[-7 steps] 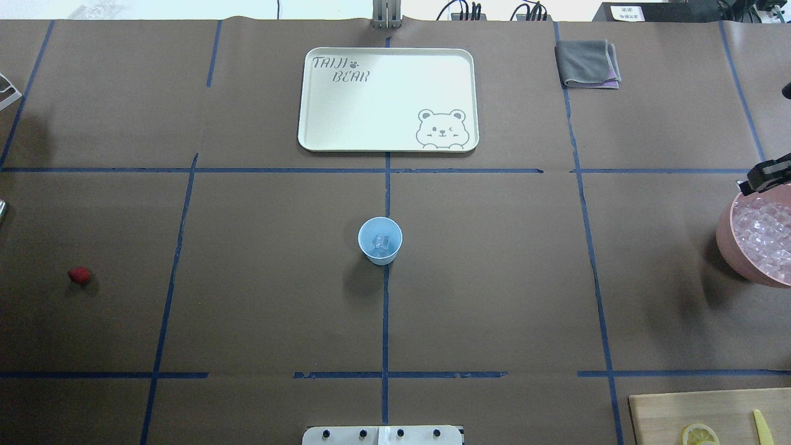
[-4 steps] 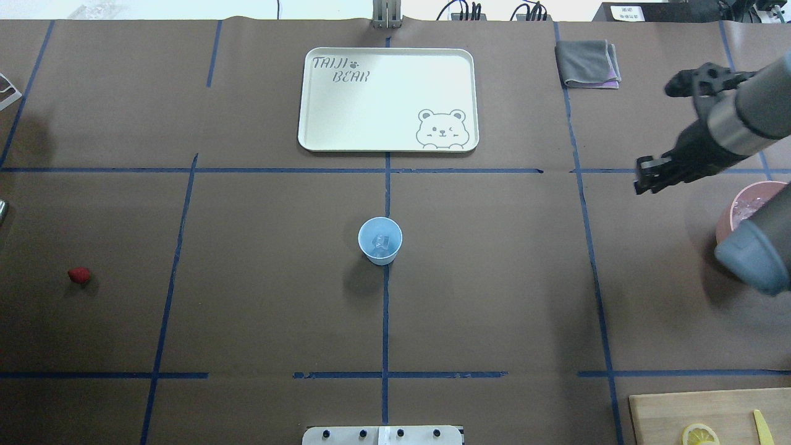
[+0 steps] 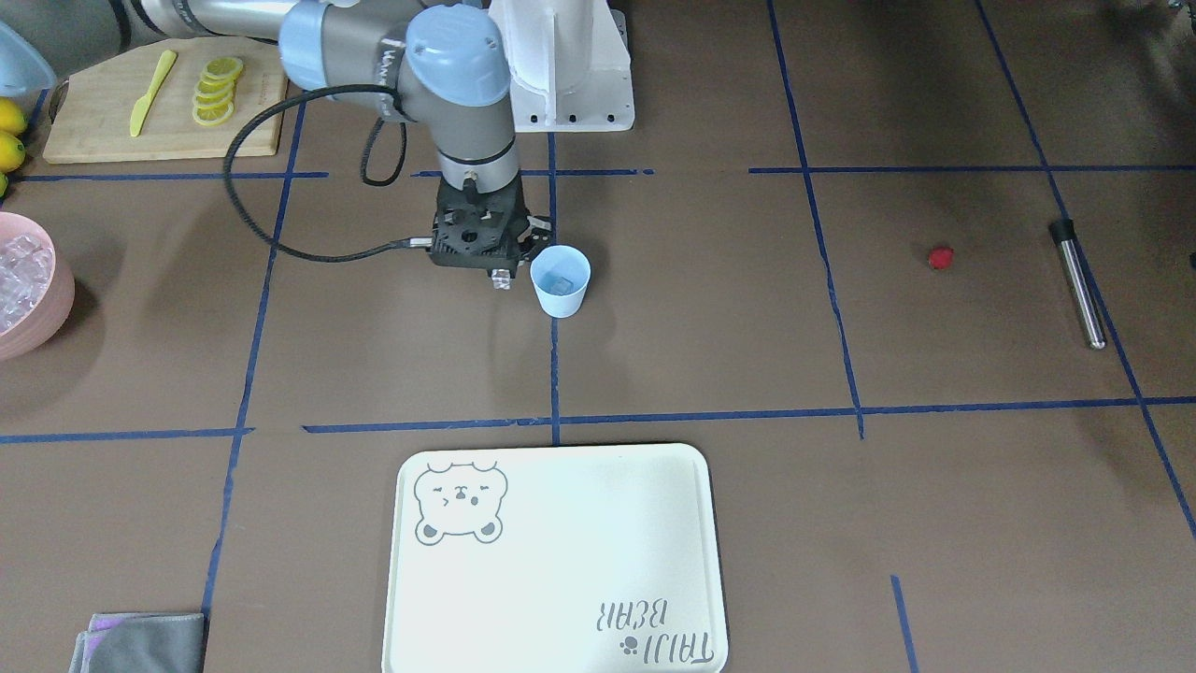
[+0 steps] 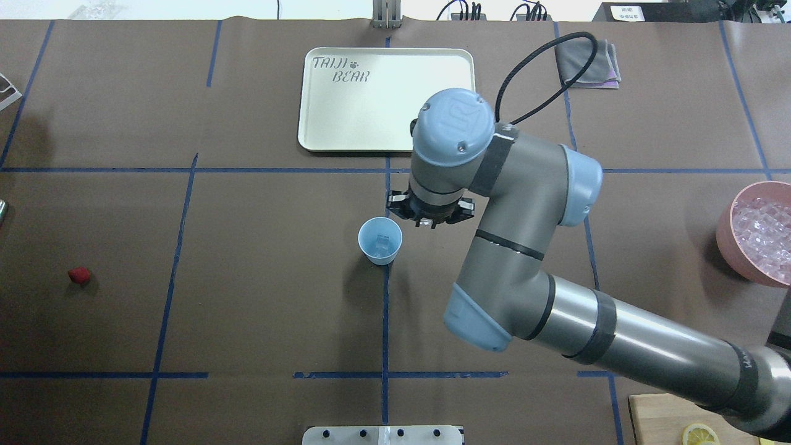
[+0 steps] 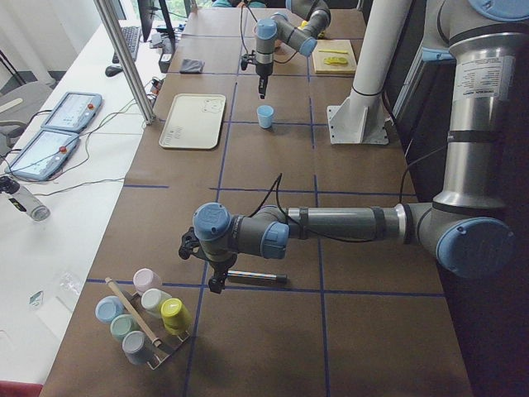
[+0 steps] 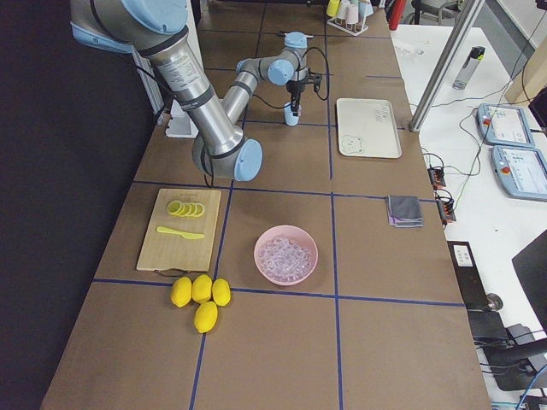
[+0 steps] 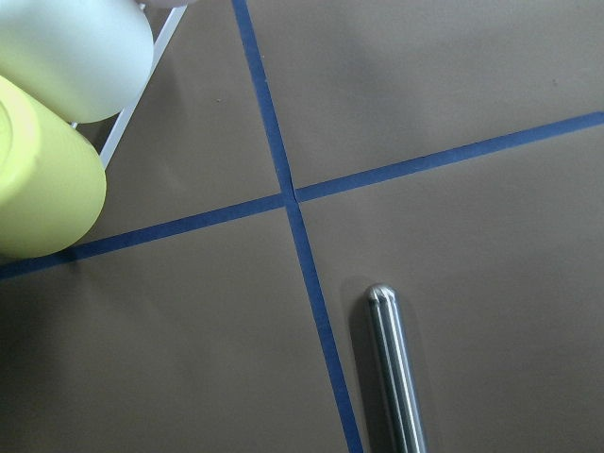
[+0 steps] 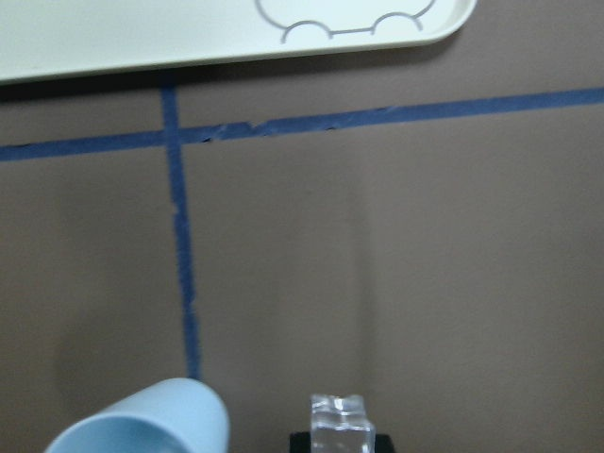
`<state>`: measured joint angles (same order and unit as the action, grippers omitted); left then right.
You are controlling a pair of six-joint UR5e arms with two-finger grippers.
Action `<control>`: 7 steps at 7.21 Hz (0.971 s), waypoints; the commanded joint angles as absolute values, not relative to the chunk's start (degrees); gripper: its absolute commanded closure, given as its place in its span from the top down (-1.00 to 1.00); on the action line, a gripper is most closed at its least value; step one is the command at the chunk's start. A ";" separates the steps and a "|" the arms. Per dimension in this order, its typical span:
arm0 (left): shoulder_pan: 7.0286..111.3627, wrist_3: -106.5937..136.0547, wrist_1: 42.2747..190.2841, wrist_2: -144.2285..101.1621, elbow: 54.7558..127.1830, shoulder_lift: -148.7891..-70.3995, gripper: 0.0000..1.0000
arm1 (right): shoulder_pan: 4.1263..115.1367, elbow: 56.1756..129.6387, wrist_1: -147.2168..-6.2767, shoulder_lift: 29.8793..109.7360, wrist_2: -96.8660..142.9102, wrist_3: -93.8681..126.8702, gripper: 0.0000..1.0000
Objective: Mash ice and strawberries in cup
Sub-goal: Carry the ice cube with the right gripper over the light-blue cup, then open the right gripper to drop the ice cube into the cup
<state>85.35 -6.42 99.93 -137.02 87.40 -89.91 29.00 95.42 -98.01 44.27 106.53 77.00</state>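
Note:
The pale-blue cup stands upright at the table's centre with a clear ice cube inside. My right gripper hangs just beside the cup, on the robot's right of its rim, shut on another ice cube. That cube is next to the rim, not over the opening. In the overhead view the fingertips show just below the wrist. The strawberry lies alone far to the left. My left gripper shows only in the exterior left view, above a metal rod; I cannot tell how far it is open.
A pink bowl of ice sits at the right edge. The cream bear tray lies behind the cup, a grey cloth back right. The metal rod lies at the far left. A cutting board holds lemon slices.
My right arm has swung from the pink bowl at the right edge to the centre, still moving beside the cup with an ice cube. Cup and strawberry have not moved.

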 commanded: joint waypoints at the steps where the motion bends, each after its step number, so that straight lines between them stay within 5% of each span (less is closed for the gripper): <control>1: 85.34 -6.42 99.93 -137.02 87.28 -89.91 1.00 | 25.41 89.24 -98.00 38.00 103.02 81.90 -0.99; 4: 85.34 -6.50 99.93 -137.02 87.36 -89.82 1.00 | 25.40 88.86 -98.17 38.06 102.66 81.74 -0.91; 5: 85.34 -6.50 99.93 -137.02 87.36 -89.82 1.00 | 25.49 89.12 -98.17 38.32 102.48 81.22 0.44; 6: 85.34 -6.50 99.93 -137.02 87.28 -89.82 1.00 | 25.49 89.47 -98.26 38.41 102.48 81.12 0.98; 7: 85.34 -6.42 99.93 -137.02 87.28 -89.82 1.00 | 25.49 89.47 -98.26 38.41 102.48 81.12 0.99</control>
<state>85.34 -6.49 99.93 -137.02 87.31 -89.83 25.47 89.33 -98.23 38.35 102.52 81.22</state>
